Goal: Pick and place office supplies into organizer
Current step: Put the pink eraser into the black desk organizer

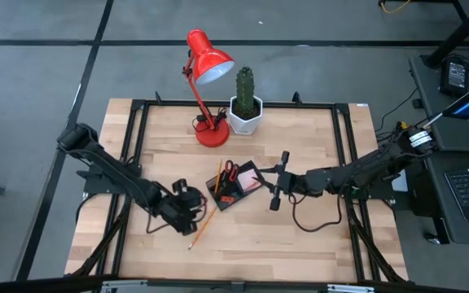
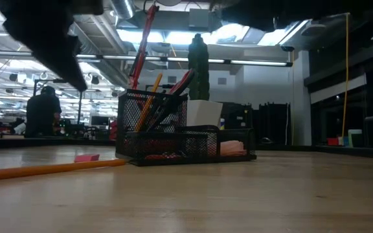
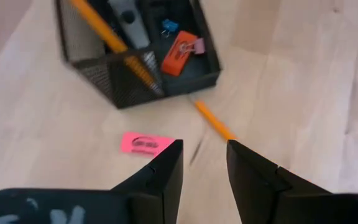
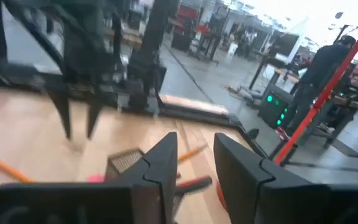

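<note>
- I have the left claw [image 1: 187, 213] hanging well above the tabletop [image 1: 300, 236], near the organizer's [image 1: 236, 185] front-left corner, because the loose supplies lie on that side.
- Its fingers [image 3: 164, 167] stand apart with nothing between them (the left wrist view shows bare wood in the gap), so I judge it is lined up for a pick, not carrying.
- The pencil [image 1: 201, 227] lies flat on the tabletop, one end reaching toward the organizer and the other toward the table's front; in the wrist view it runs out from under the organizer's corner to a spot just ahead of the fingertips.
- A pink eraser [image 3: 146, 144] lies flat beside it, apart from both the pencil and the organizer wall, also just ahead of the claw.
- The organizer sits mid-table, turned at an angle, in front of the lamp [image 1: 206, 73] and cactus [image 1: 245, 85]. Its tall cell already holds a second pencil [image 2: 149, 97] leaning upright with the scissors [image 1: 229, 170]; the low cells hold an orange piece [image 3: 180, 53] and a small blue clip [image 3: 169, 27]; the pink pad [image 1: 252, 181] sits on the right side.
- My right claw [image 1: 274, 185] waits just right of the organizer, fingers apart and empty, kept off the tabletop so it stays out of the left arm's way (my reading).
- Both remaining pieces lie flat, so either pick calls for a low, careful pinch.
</note>
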Controlling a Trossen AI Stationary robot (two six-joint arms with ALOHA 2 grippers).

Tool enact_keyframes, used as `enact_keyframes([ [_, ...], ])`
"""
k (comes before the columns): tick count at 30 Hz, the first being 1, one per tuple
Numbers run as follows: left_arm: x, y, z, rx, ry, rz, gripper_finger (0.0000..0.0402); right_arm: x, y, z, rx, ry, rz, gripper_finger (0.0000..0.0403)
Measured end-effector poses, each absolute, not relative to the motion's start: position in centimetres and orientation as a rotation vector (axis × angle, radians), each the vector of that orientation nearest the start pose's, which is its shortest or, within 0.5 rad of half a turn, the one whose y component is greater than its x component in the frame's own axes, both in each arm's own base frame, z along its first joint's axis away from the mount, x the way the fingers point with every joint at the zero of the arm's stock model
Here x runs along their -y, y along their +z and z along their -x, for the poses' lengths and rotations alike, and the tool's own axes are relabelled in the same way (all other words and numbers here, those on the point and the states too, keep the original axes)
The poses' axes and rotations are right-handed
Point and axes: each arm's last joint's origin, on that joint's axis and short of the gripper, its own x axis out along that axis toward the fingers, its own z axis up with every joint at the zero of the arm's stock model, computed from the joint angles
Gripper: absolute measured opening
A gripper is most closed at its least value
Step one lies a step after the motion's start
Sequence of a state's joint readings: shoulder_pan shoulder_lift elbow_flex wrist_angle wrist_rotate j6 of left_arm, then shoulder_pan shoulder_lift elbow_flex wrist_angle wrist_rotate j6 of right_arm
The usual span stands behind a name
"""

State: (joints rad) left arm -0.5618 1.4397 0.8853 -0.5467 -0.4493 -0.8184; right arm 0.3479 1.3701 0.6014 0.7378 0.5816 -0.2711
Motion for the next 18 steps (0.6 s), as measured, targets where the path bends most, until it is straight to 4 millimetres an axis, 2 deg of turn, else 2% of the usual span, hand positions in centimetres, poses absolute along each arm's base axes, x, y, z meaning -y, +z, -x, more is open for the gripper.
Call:
enact_keyframes([
  [5, 14.0, 21.0, -25.6, -0.953, 0.382, 0.236, 0.0119, -7.1, 22.8, -26.8, -0.104, -0.252, 0.320, 0.0108],
  [8, 13.1, 20.7, -26.0, -1.015, 0.542, 0.250, 0.0119, -6.9, 22.6, -26.9, -0.126, -0.259, 0.335, 0.0108],
  [11, 12.2, 19.9, -26.2, -1.025, 0.691, 0.337, 0.0119, -6.8, 22.4, -26.9, -0.146, -0.257, 0.340, 0.0108],
  [18, 11.5, 18.6, -27.1, -0.994, 0.808, 0.464, 0.0119, -6.8, 22.3, -26.8, -0.159, -0.254, 0.351, 0.0108],
])
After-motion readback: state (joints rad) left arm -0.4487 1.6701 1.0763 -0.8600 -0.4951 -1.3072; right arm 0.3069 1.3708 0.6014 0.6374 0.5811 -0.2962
